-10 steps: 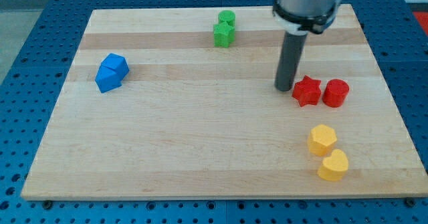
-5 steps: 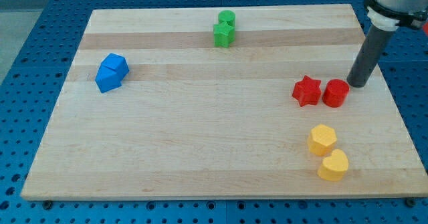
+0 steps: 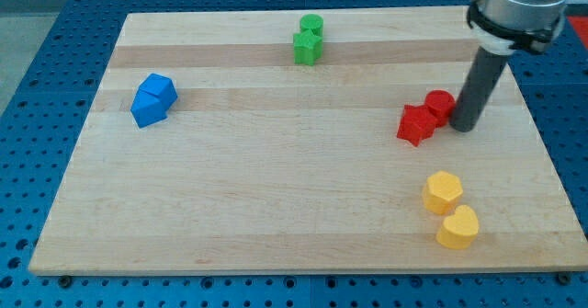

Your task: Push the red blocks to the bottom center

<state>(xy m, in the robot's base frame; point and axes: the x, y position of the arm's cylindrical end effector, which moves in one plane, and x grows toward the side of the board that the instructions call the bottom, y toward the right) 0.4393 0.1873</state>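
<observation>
Red blocks sit as a touching pair on the pale wooden board (image 3: 276, 207), toward the view's right and about mid-height: a red star-shaped block (image 3: 416, 124) and, just up and to its right, a red cylinder-shaped block (image 3: 439, 106). The bottom centre of the board lies well down and to the left of them. There is no pincer on this arm, so nothing is clenched or released; the dark straight rod ends in my tip (image 3: 462, 127), which stands just beside the cylinder on its right, touching it or very nearly so. That places my tip on the far side of the pair from the goal along the left-right line, but not above them. A push from here would, I judge, send them mainly leftward; getting them downward too calls for contact from the upper right. Two yellow blocks (image 3: 449, 208) lie below the pair, near the bottom right, close to a downward path.
</observation>
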